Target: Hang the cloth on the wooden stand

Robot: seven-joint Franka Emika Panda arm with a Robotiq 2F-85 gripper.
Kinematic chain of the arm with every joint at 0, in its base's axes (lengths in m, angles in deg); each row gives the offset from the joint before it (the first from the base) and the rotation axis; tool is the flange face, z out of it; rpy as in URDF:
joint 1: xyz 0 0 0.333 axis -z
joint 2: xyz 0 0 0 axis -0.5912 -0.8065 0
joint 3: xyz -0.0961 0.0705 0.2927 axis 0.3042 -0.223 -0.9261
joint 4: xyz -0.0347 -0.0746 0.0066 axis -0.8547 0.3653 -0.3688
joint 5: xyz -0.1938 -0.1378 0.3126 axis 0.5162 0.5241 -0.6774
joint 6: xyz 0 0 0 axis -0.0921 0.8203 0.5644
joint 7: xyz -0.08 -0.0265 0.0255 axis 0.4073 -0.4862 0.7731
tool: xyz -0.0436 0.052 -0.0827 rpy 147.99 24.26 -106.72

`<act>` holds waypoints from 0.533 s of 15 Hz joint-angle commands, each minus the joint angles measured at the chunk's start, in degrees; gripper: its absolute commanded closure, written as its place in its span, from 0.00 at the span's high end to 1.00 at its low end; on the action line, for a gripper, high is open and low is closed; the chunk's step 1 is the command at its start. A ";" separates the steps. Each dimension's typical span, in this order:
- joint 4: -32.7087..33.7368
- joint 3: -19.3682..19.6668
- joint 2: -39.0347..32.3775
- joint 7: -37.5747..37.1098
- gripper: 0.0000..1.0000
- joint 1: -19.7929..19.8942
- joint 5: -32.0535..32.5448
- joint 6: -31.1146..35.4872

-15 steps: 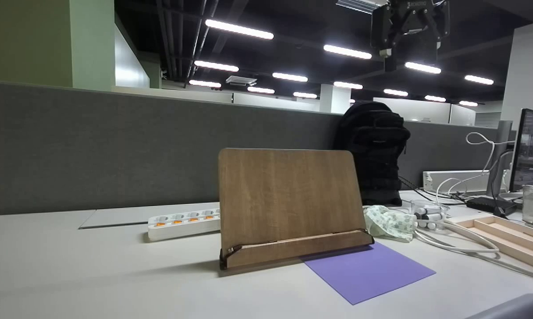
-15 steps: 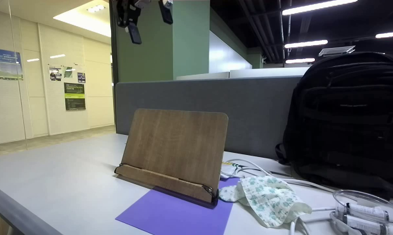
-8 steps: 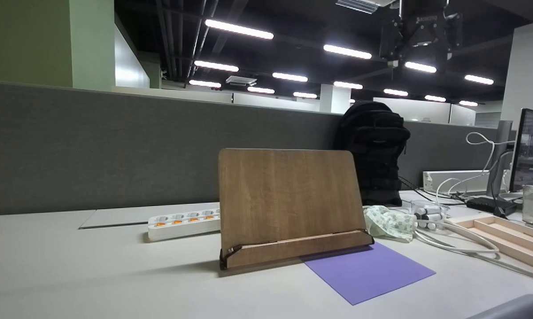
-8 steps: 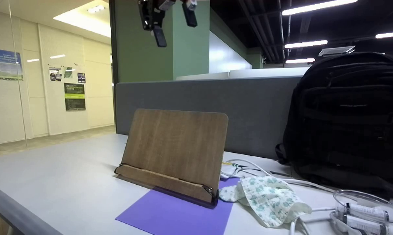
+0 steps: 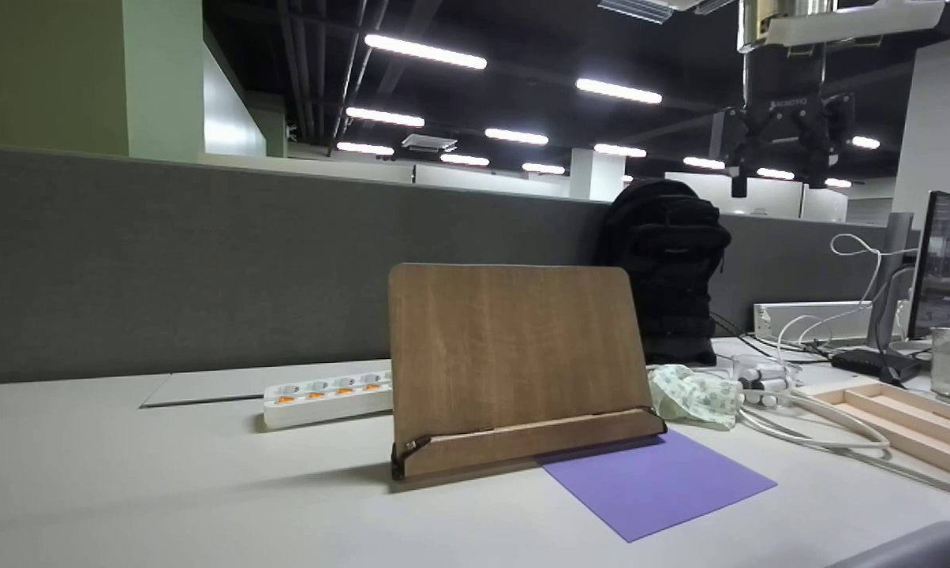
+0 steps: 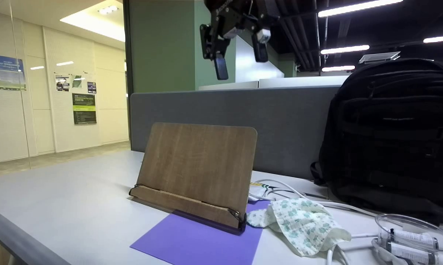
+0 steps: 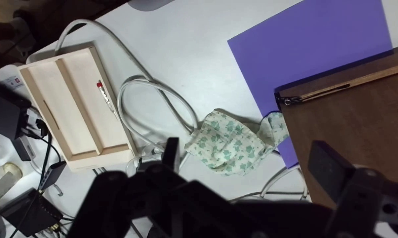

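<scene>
The cloth (image 6: 302,224) is pale with green leaf-like prints and lies crumpled on the table beside the stand. It shows in both exterior views (image 5: 696,397) and in the wrist view (image 7: 232,142), where the stand's edge covers one end. The wooden stand (image 5: 518,347) is a brown tilted board with a ledge along its bottom; nothing hangs on it. It also shows in an exterior view (image 6: 199,165) and in the wrist view (image 7: 357,122). My gripper (image 5: 779,183) is open and empty, high above the table (image 6: 241,62). In the wrist view its fingers stand apart (image 7: 250,158), with the cloth below.
A purple sheet (image 6: 203,243) lies partly under the stand. White cables (image 7: 172,96) loop beside the cloth. A clear dish with small bottles (image 6: 414,237) and a wooden tray (image 7: 76,105) are nearby. A black backpack (image 5: 664,268) stands against the grey partition (image 5: 207,268). A power strip (image 5: 325,398) lies behind the stand.
My gripper has moved right and downward in both exterior views, and more of the arm shows. It stays open. The cloth and stand have not moved.
</scene>
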 commanded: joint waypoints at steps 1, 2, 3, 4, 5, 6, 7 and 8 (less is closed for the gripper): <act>5.19 1.29 -8.28 0.48 1.00 -0.95 0.73 4.00; 5.88 1.26 -10.07 0.05 1.00 -0.88 1.83 7.22; 6.68 0.95 -11.90 -1.37 1.00 -0.42 3.69 11.13; 7.33 0.79 -13.12 -3.55 1.00 0.03 4.88 15.09; 4.13 1.46 -9.67 -0.41 1.00 -0.90 2.64 11.56; 4.92 1.50 -11.26 -0.98 1.00 -0.84 3.28 14.15; 5.63 1.58 -12.37 -1.09 1.00 -0.86 3.49 15.10; 6.08 1.63 -12.95 -1.12 1.00 -0.88 3.61 15.38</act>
